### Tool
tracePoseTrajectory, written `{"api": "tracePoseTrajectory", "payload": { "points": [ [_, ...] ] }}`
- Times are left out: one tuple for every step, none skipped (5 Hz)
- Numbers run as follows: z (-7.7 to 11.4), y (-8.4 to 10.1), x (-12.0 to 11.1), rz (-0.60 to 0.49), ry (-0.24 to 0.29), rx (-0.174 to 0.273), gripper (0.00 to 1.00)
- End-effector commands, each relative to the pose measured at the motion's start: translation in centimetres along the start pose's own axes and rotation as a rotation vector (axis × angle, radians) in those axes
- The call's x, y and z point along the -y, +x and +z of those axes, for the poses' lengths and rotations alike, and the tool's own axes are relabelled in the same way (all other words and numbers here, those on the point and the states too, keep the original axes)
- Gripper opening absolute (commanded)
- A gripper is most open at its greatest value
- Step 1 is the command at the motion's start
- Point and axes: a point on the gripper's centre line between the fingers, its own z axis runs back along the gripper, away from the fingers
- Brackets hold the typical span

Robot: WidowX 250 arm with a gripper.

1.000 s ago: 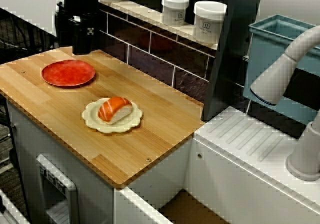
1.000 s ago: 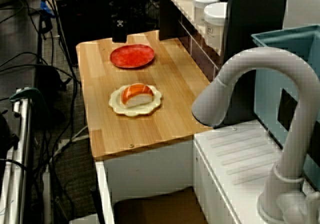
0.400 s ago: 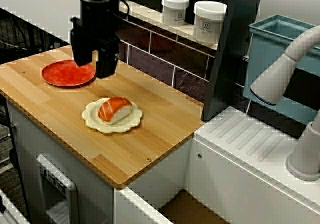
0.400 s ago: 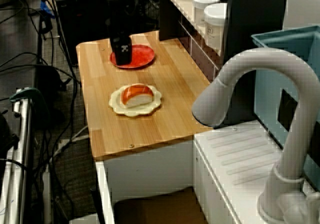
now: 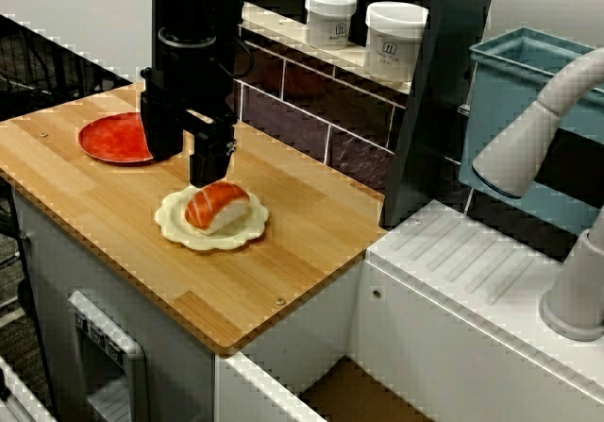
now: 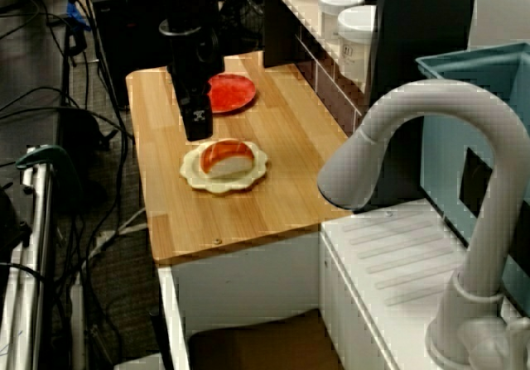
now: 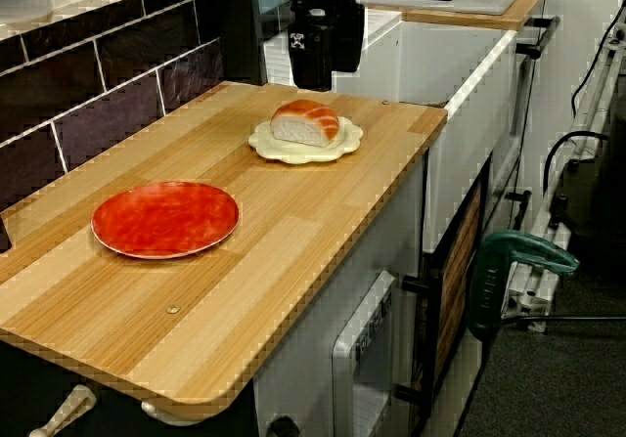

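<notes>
Orange salmon sushi [image 5: 217,207] sits centred on the cream scalloped plate [image 5: 168,224], which keeps it off the wooden counter [image 5: 283,252]; I read the gripper [image 5: 185,169] hovering beside it, jaws spread and empty, high enough to clear the red plate [image 5: 106,140].

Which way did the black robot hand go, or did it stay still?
Yes. Seen from above, the gripper has come from above the red plate to just beside the sushi on the cream plate.

The wooden tabletop [image 5: 283,243] carries a cream scalloped plate [image 5: 172,226] just beside the fingers [image 5: 209,162], and a red plate [image 5: 106,139] near their other side.
</notes>
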Motion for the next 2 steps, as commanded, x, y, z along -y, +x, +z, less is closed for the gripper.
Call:
{"api": "tracePoseTrajectory", "payload": {
  "points": [
    [-1.51,1.22,0.02,0.004,-0.003,0.04,1.0],
    [-2.3,2.04,-0.66,0.025,-0.034,0.031,1.0]
  ]
}}
